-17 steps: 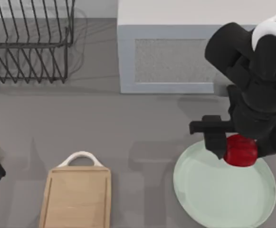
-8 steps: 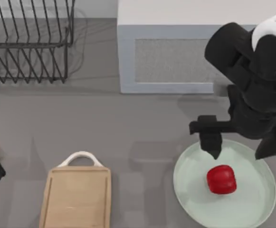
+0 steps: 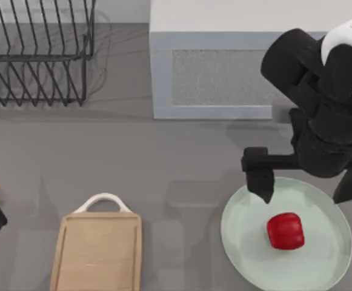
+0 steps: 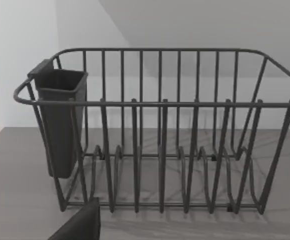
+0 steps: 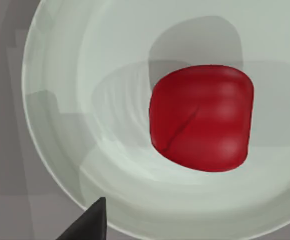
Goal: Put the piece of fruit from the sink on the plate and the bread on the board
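Fruit [image 3: 285, 231] lies on plate [image 3: 242, 242] below wide-spread right gripper [image 3: 309, 191].

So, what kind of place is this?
Probably a kitchen counter: a wire dish rack, a wooden cutting board, and a plate holding a red fruit.

No text, label, brand, number or sign can be read anywhere in these views.
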`<move>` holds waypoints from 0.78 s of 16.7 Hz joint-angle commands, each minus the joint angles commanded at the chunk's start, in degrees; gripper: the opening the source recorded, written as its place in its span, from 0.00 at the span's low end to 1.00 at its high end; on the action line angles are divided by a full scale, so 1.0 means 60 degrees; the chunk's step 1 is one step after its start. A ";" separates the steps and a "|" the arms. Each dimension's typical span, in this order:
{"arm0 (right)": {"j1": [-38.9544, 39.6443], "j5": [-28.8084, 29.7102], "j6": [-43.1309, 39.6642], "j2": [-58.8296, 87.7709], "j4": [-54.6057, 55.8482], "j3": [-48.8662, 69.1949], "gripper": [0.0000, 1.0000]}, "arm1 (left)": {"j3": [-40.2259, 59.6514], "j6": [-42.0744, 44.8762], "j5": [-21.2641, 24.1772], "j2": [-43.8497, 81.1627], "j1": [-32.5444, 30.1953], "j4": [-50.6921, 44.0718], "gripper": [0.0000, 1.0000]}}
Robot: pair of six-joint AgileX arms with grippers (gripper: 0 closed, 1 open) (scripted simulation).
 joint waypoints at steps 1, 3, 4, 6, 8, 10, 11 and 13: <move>-0.0012 0.0000 0.0000 0.0007 0.0000 0.0001 1.00 | 0.0000 0.0000 0.0000 0.0000 0.0000 0.0000 1.00; -0.0050 0.0000 -0.0039 -0.0101 0.0067 -0.0072 1.00 | 0.0000 0.0000 0.0000 0.0000 0.0000 0.0000 1.00; -0.0123 0.0000 -0.0114 -0.0305 0.0202 -0.0213 1.00 | 0.0000 0.0000 0.0000 0.0000 0.0000 0.0000 1.00; -0.0370 0.0000 -0.0367 -0.1016 0.0698 -0.0738 1.00 | 0.0000 0.0000 0.0000 0.0000 0.0000 0.0000 1.00; -0.0740 0.0000 -0.0744 -0.2116 0.1461 -0.1579 1.00 | 0.0000 0.0000 0.0000 0.0000 0.0000 0.0000 1.00; -0.1219 0.0000 -0.1234 -0.3550 0.2433 -0.2664 1.00 | 0.0000 0.0000 0.0000 0.0000 0.0000 0.0000 1.00; -0.1489 0.0000 -0.1510 -0.4372 0.2977 -0.3270 1.00 | 0.0000 0.0000 0.0000 0.0000 0.0000 0.0000 1.00; -0.2072 0.0000 -0.2105 -0.6174 0.4153 -0.4576 1.00 | 0.0000 0.0000 0.0000 0.0000 0.0000 0.0000 1.00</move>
